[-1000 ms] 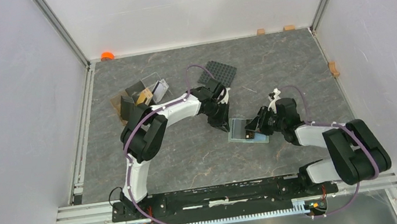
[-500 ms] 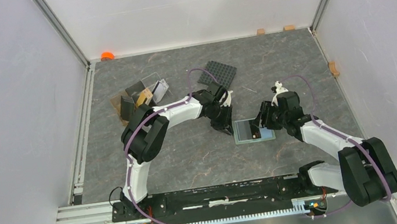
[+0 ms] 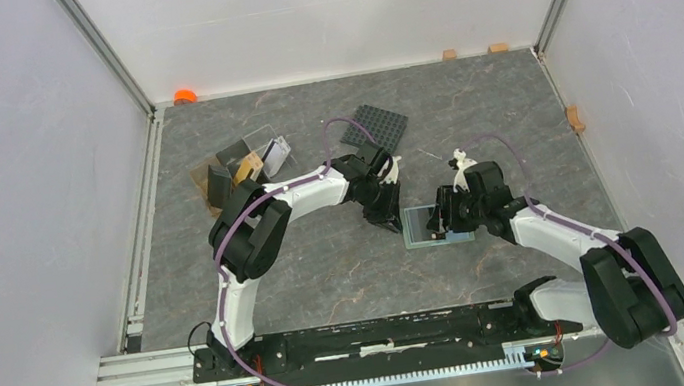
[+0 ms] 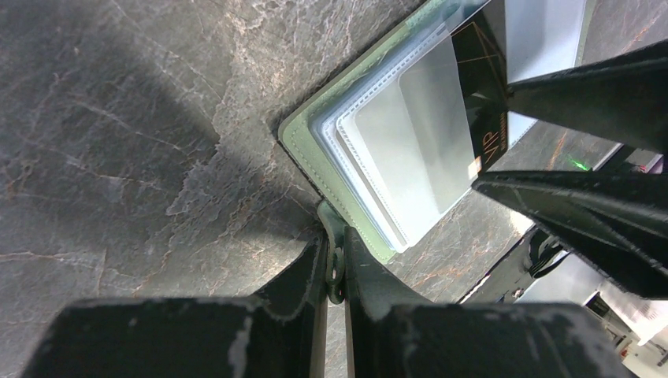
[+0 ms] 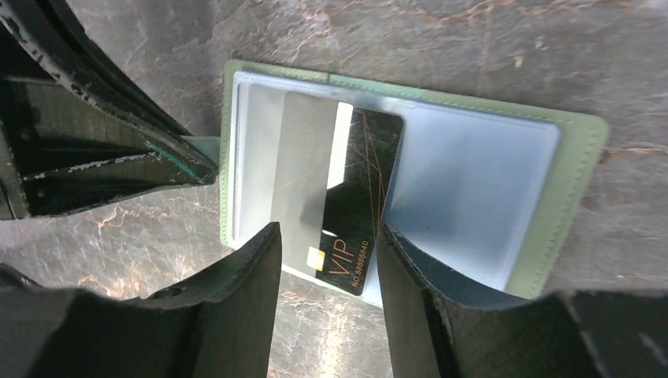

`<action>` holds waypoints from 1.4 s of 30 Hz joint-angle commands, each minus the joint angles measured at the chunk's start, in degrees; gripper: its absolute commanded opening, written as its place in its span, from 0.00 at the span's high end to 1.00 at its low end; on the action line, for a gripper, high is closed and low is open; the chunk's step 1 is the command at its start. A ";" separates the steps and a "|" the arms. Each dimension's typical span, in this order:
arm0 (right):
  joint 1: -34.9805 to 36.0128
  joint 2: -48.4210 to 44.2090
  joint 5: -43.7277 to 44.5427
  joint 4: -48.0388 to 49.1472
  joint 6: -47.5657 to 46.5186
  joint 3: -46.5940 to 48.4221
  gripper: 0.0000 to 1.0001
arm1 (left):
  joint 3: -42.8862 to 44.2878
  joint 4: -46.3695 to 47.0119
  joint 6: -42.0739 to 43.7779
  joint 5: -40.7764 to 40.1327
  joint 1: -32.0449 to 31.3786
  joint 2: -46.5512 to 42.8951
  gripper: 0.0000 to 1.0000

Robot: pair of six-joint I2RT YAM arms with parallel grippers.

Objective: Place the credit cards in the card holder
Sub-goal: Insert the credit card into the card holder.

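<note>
The card holder (image 3: 420,226) lay open near the middle of the table (image 3: 328,266), a credit card (image 5: 358,197) partly inside its left pocket and reaching over its fold. The left gripper (image 4: 336,260) sat at the holder's left edge, on its tab; the right gripper (image 5: 329,235) straddled the card's near end. Behind them lay the studded plate (image 3: 375,128), and farther left the tray (image 3: 213,181)

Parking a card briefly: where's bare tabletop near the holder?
Bare: table between card holder and arm bases; also right of the studded plate. Crowded: left gripper and right gripper flank the holder; tray at far left.
</note>
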 commanded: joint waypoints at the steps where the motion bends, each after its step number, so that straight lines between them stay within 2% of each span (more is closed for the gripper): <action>1: 2.21 1.65 -2.22 1.37 0.83 2.14 0.48 | -1.33 -0.50 -0.96 -0.55 -0.76 -0.50 0.98; 15: 6.04 3.32 -4.62 7.99 0.51 3.64 0.54 | -1.28 0.47 -1.15 0.39 -0.83 -0.66 0.98; 23: 6.20 2.09 -6.06 8.51 -2.85 4.28 0.52 | -0.77 0.04 0.76 -0.48 -0.70 -2.21 0.97; 24: 6.26 1.35 -5.01 7.29 -3.37 4.72 0.50 | -0.35 -0.87 1.69 -2.20 -0.55 -2.74 0.93; 31: 5.56 -7.29 1.98 -2.54 -8.88 6.82 0.34 | -0.03 -4.56 5.83 -13.58 5.00 -11.15 0.41; 34: 4.89 -11.17 3.35 -5.10 -10.67 6.92 0.27 | 0.20 -5.58 7.31 -19.53 8.27 -15.27 0.27; 37: 3.82 -13.68 3.12 -7.01 -12.01 6.79 0.24 | 0.01 -5.77 7.07 -23.97 13.83 -18.80 0.18; 42: 2.62 -15.51 0.34 -6.92 -12.57 5.98 0.20 | 0.90 -6.00 6.34 -31.60 23.59 -19.58 0.15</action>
